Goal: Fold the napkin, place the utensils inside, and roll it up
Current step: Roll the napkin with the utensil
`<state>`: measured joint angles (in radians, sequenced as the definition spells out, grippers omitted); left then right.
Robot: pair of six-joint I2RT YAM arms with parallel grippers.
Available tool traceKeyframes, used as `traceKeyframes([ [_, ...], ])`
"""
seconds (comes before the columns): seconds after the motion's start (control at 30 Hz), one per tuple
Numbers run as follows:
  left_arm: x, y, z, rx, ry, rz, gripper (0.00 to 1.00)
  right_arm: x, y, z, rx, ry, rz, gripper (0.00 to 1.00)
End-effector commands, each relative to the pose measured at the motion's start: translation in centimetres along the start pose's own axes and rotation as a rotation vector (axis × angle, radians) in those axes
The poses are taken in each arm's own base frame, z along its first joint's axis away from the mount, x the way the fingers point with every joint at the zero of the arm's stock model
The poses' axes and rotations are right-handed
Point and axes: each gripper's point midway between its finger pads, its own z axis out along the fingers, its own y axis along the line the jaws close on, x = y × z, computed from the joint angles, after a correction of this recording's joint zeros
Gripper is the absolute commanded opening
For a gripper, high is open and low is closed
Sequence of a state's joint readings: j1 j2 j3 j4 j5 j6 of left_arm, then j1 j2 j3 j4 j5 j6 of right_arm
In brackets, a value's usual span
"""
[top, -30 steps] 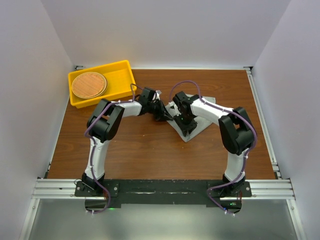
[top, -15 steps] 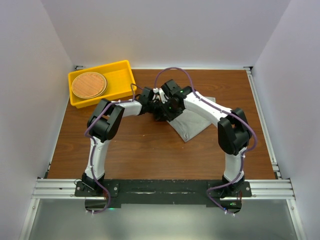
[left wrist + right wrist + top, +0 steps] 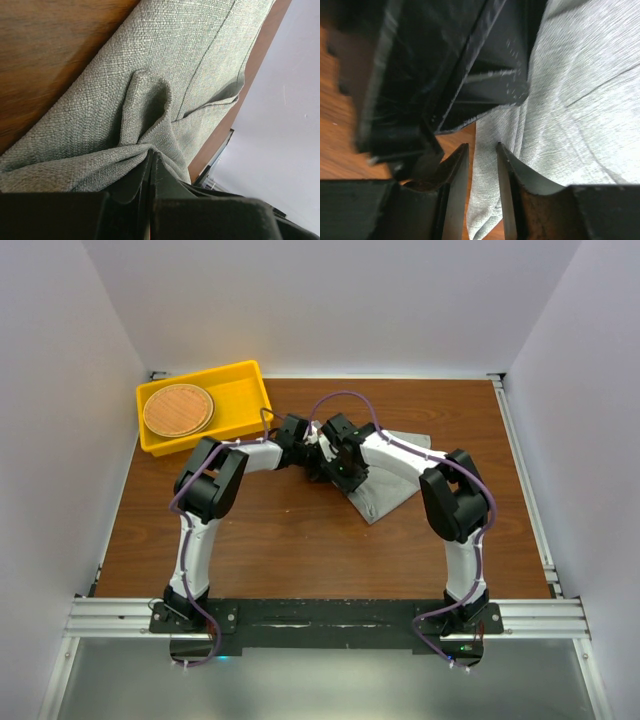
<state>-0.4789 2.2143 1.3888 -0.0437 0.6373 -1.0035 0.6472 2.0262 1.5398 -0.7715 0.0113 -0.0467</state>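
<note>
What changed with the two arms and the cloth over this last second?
The right jaws swung left across the napkin and now sit slightly parted close beside the left jaws. The left jaws stayed pinched shut on a fold of the napkin. The tray and disc did not move.

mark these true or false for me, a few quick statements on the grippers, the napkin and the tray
1. The left gripper is shut on a pinched-up fold of the napkin. True.
2. The round woven disc lies on the napkin. False: it lies in the yellow tray, apart from the napkin.
3. The right gripper is clamped fully shut. False: a gap shows between its jaws, at the napkin's edge.
4. The yellow tray sits at the far left corner of the table. True.
</note>
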Motion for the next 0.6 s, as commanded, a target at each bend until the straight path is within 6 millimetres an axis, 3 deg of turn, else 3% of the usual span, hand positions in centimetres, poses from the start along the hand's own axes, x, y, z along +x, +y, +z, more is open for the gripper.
traceKeyframes([
  [0.0, 1.2, 7.9, 1.2, -0.243, 0.009, -0.089, 0.01, 0.3, -0.5, 0.5, 0.027, -0.008, -0.024, 0.35],
  [0.33, 1.0, 8.0, 1.2, -0.235, 0.013, -0.099, 0.01, 1.7, -2.2, 2.6, 0.122, 0.022, -0.045, 0.48],
  [0.57, 0.5, 7.6, 1.1, -0.22, 0.011, -0.103, 0.01, 3.8, -1.3, 4.5, 0.09, 0.068, -0.041, 0.48],
])
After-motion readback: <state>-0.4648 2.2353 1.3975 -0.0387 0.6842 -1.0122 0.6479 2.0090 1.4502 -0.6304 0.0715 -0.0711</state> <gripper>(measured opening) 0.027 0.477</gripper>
